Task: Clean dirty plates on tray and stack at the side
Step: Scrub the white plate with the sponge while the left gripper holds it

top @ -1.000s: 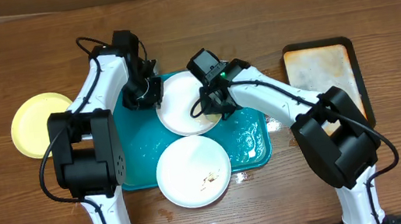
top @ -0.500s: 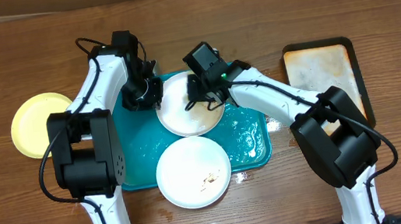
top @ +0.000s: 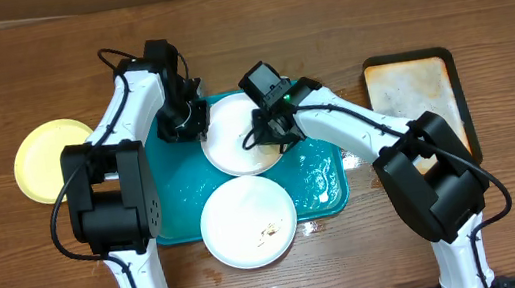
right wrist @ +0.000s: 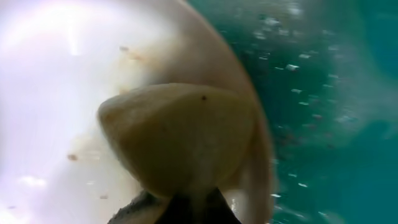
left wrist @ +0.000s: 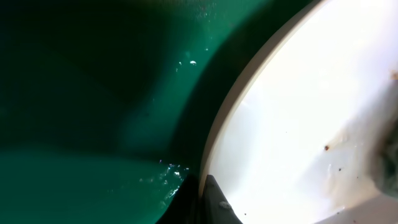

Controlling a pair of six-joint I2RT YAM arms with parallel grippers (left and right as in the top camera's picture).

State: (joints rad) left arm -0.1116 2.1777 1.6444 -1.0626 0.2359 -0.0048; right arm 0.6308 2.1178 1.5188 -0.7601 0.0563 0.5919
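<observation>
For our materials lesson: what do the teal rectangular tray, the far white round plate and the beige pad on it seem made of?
Teal rectangular tray: likely plastic, glossy, wet with droplets.
White round plate: smooth, shiny; ceramic or melamine, unclear.
Beige rounded pad: matte, bulging; probably sponge.

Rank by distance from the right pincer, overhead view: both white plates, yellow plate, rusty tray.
From the right pincer, which grips a sponge:
1. top white plate, right under it.
2. bottom white plate, nearer the robot's base.
3. rusty tray, far right.
4. yellow plate, far left.
</observation>
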